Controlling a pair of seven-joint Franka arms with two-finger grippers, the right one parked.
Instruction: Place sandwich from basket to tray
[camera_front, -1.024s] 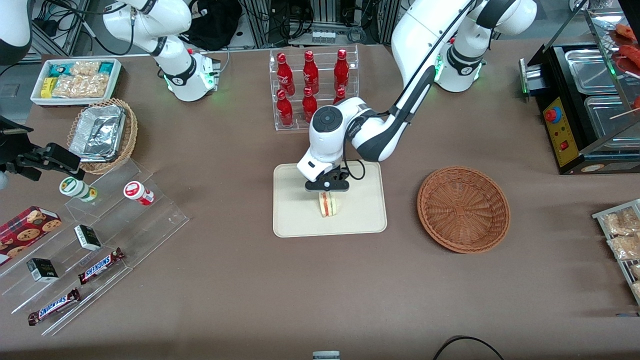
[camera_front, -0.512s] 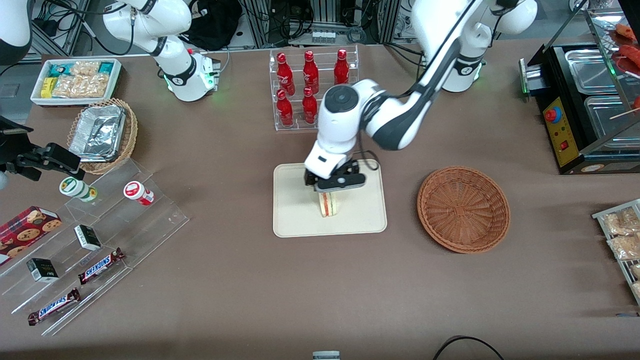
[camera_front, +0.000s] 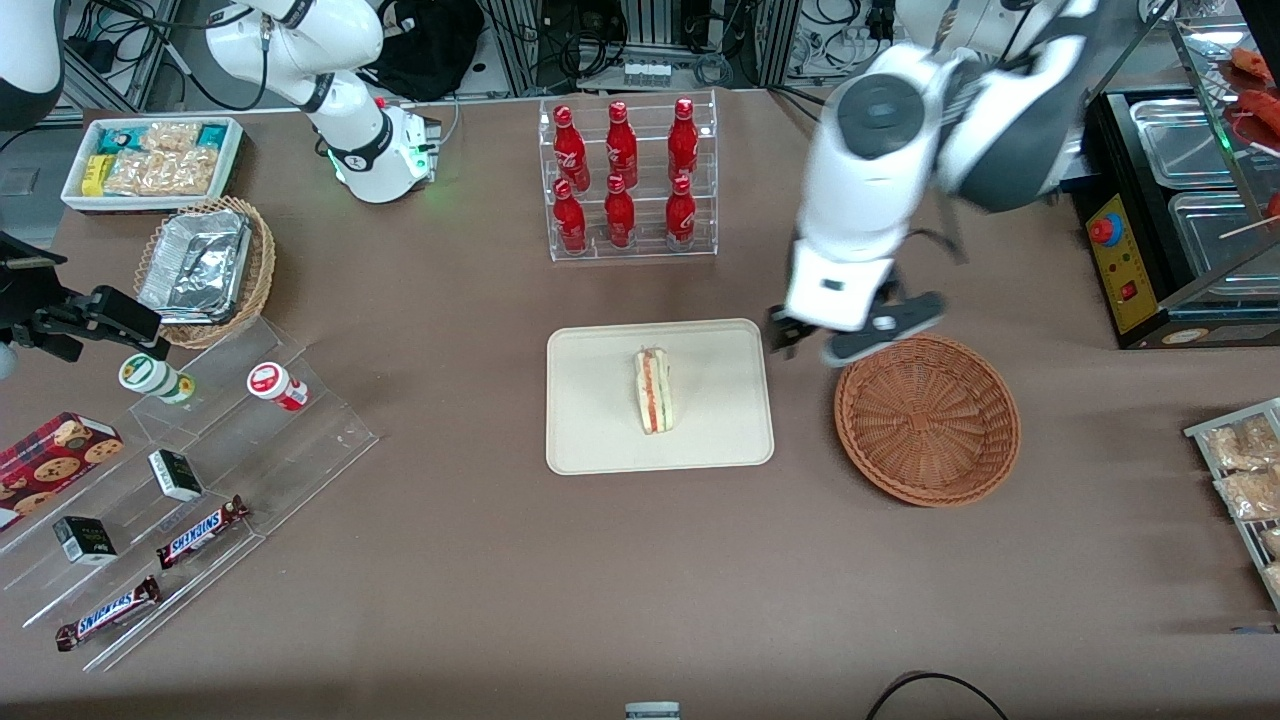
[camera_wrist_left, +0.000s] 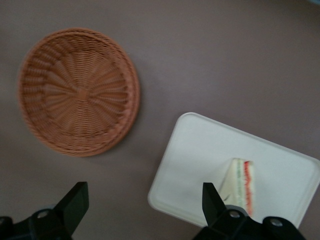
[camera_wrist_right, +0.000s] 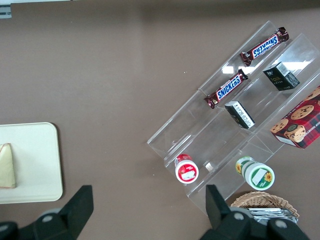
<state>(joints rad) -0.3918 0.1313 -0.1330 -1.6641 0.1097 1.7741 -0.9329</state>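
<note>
The sandwich (camera_front: 653, 392) stands on its edge in the middle of the cream tray (camera_front: 590, 440), striped filling facing up. It also shows in the left wrist view (camera_wrist_left: 241, 182) on the tray (camera_wrist_left: 200, 160) and in the right wrist view (camera_wrist_right: 7, 166). The reddish-brown wicker basket (camera_front: 927, 418) holds nothing; it also shows in the left wrist view (camera_wrist_left: 79, 91). My left gripper (camera_front: 855, 340) is open and holds nothing, raised above the table between the tray and the basket, over the basket's rim. Its fingers (camera_wrist_left: 75, 202) stand wide apart.
A clear rack of red bottles (camera_front: 625, 180) stands farther from the front camera than the tray. A black food warmer (camera_front: 1170, 200) stands at the working arm's end. A clear stepped display with snacks (camera_front: 180, 500) and a pale basket with foil trays (camera_front: 205, 265) lie toward the parked arm's end.
My gripper has let go of the sandwich, risen off the tray and swung toward the basket. The sandwich stays standing on the tray.
</note>
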